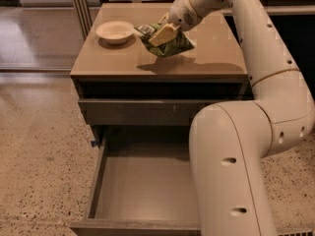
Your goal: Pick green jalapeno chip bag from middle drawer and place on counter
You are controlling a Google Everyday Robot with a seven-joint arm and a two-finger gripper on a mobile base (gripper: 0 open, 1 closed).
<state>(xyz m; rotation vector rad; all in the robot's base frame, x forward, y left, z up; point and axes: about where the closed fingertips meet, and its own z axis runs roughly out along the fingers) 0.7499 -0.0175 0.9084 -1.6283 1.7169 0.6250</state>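
The green jalapeno chip bag (171, 43) hangs in my gripper (160, 33), held a little above the counter (123, 63), over its middle, right of the white bowl. The gripper's pale fingers are shut on the bag's upper left part. The bag casts a shadow on the counter just below it. The middle drawer (142, 191) is pulled out wide open below, its flat floor bare. My white arm reaches from the lower right up and over the drawer to the counter.
A white bowl (114, 31) sits on the counter's back left. A shut drawer front (133, 111) lies under the counter's edge. Speckled floor spreads to the left. A dark cabinet stands at the right behind my arm.
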